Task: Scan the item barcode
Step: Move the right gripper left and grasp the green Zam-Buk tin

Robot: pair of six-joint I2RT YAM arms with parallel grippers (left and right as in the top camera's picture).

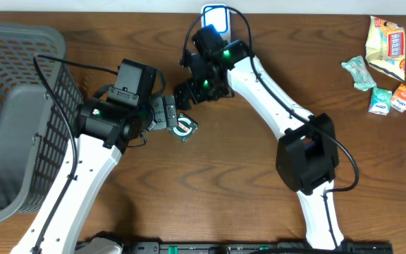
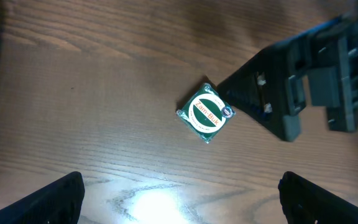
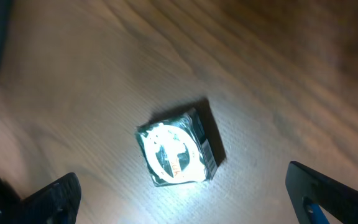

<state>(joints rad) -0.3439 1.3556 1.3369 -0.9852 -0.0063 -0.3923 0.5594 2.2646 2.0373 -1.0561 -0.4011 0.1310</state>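
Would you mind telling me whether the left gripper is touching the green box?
Apart. In the left wrist view, bare table separates the green box from the open left gripper on both sides.

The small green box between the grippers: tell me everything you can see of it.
The green box is small, squarish and flat, wrapped in glossy film. Its top face, turned up, bears a white oval label reading Zam-Buk; a dark side face has print too blurred to read. It lies flat, turned diamond-wise, on the wooden table. The open left gripper and right gripper hang above it; neither holds it.
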